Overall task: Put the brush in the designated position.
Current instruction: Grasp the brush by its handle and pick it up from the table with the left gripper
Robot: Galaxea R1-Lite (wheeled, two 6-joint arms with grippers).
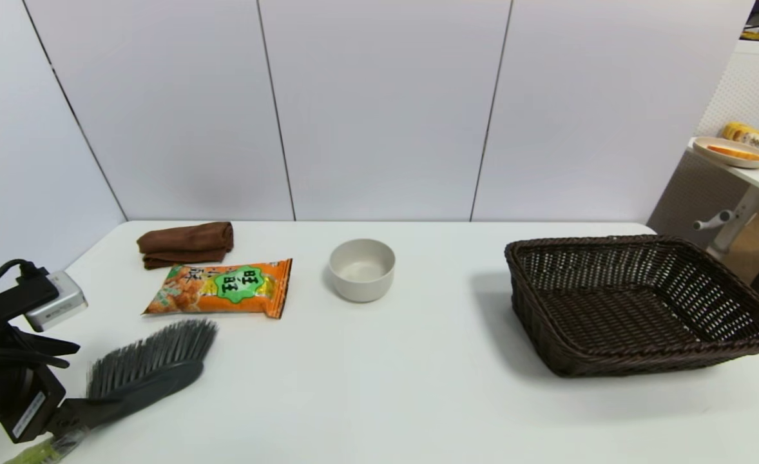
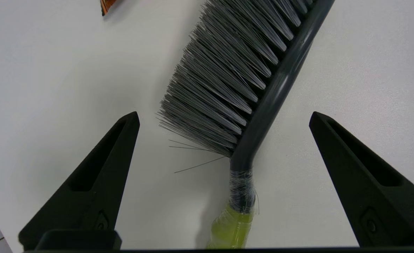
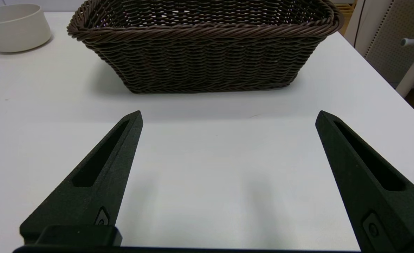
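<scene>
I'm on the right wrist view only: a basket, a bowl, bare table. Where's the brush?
Observer: The brush lies at the table's near left corner, in front of the snack bag.
Operator: Is anything holding it?
Observer: No. The left gripper is open, its fingers either side of the brush's neck, not touching.
Operator: What else is over there?
Observer: A folded brown cloth lies behind the snack bag.

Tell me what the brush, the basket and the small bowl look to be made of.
Brush: seemingly moulded plastic, a smooth dark grey back with a soft sheen; fine grey, probably synthetic bristles; the neck is wrapped in clear film, the handle is yellow-green.
Basket: dark brown woven wicker or rattan-look strands, with a twisted rim.
Bowl: off-white, matte, smooth; ceramic or plastic, hard to say.
</scene>
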